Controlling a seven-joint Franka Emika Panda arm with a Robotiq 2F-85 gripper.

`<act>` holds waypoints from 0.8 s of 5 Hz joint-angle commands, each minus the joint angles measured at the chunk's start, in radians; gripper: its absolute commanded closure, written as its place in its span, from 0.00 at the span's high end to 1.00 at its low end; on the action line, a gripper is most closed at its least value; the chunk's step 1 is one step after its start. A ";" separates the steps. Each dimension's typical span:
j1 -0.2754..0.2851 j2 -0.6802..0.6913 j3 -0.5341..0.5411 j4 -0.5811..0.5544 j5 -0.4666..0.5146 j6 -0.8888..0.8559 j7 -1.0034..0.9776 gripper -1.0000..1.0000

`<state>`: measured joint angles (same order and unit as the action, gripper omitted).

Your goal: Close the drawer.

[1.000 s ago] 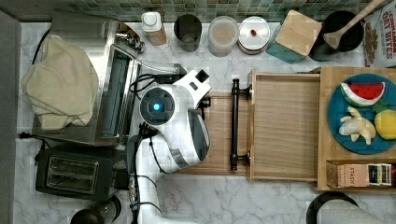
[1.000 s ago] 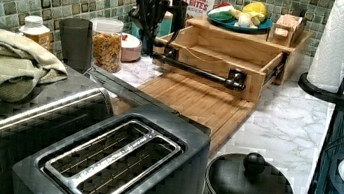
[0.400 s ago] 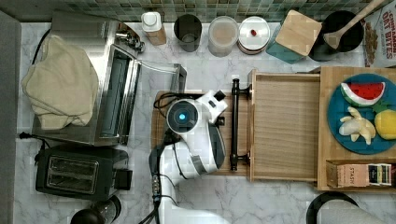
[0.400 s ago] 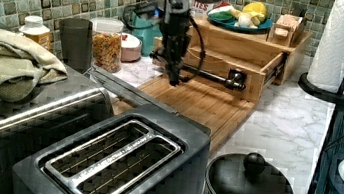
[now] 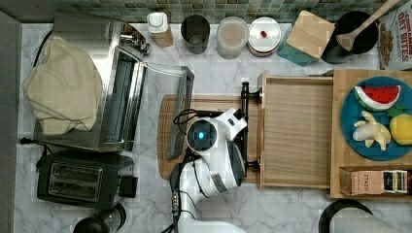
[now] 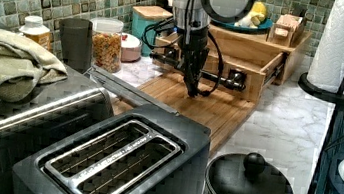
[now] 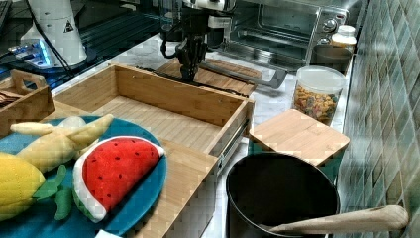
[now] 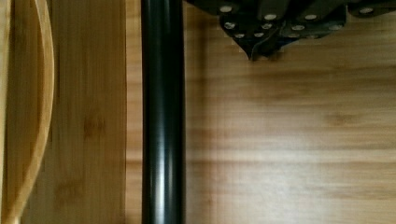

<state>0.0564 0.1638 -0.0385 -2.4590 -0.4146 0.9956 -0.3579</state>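
The light-wood drawer (image 5: 296,138) stands pulled out towards the top view's left, its plain bottom bare. Its long black bar handle (image 5: 245,126) runs across its front. My arm (image 5: 214,145) hangs over the wooden cutting board (image 5: 170,141) just left of that handle in the top view. In the left view my gripper (image 6: 191,90) points straight down, shut and holding nothing, its tip just above the board on the near side of the handle (image 6: 213,77). The wrist view has the fingertips (image 8: 254,55) pressed together beside the bar (image 8: 162,112), a small gap apart from it.
A steel toaster oven with its glass door (image 5: 177,111) folded down lies past the board at the top view's left. A black toaster (image 5: 77,179) sits below it. Jars line the back wall. A blue plate (image 5: 376,145) of toy fruit rests on the drawer's cabinet.
My arm has moved towards the top view's right, from over the board's middle to right beside the drawer handle, and the gripper has come down close to the board.
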 commanded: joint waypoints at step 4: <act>-0.151 -0.088 -0.088 -0.019 0.070 0.172 -0.290 0.00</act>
<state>-0.0302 0.1263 -0.0733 -2.4961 -0.3813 1.1514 -0.6016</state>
